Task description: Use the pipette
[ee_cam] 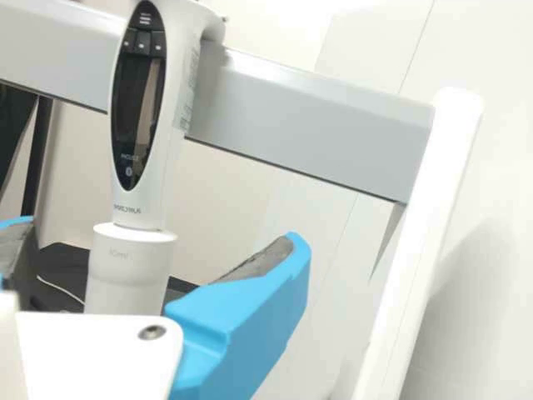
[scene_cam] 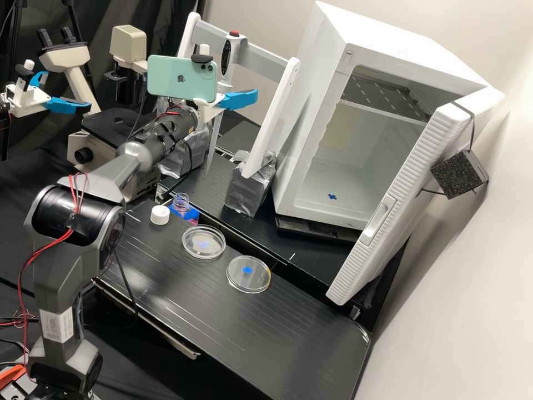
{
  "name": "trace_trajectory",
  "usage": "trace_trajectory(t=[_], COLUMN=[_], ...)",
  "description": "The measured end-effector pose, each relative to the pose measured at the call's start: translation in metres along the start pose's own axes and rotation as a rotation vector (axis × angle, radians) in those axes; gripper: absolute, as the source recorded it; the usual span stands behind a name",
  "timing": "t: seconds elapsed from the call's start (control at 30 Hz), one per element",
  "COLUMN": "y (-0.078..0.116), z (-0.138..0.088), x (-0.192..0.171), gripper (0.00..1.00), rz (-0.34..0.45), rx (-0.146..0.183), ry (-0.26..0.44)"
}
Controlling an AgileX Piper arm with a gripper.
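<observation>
The gripper (scene_cam: 239,99) is at the rack in the high view, a blue finger beside the pipette (scene_cam: 226,57). That white pipette with a dark display and red top hangs upright on the rack's grey bar (scene_cam: 261,54). In the wrist view the gripper (ee_cam: 156,237) is open, its two blue fingers well apart; the pipette (ee_cam: 158,187) stands in line with the space between them, and I cannot tell its distance. On the bench are an uncapped bottle (scene_cam: 181,204) with pink liquid, its white cap (scene_cam: 160,215) and two clear dishes, one (scene_cam: 204,242) nearer the bottle, the other (scene_cam: 248,274) farther right.
White rack uprights (scene_cam: 272,116) stand on foil-wrapped feet (scene_cam: 249,186). Right of them is a white incubator (scene_cam: 327,72) with its door (scene_cam: 411,189) open. A microscope (scene_cam: 66,61) and another arm's gripper are at the left back. A green phone (scene_cam: 180,78) sits on my wrist.
</observation>
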Motion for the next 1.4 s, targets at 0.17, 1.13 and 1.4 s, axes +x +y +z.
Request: trace_trajectory(t=[0.17, 1.13, 1.4], y=[-0.0007, -0.0022, -0.0011], z=[0.0007, 0.0012, -0.0007], x=[0.0004, 0.0014, 0.0018], gripper=[0.00, 0.00, 0.00], rz=[-0.002, -0.005, -0.016], rx=[0.011, 0.011, 0.027], ry=[-0.005, -0.007, 0.000])
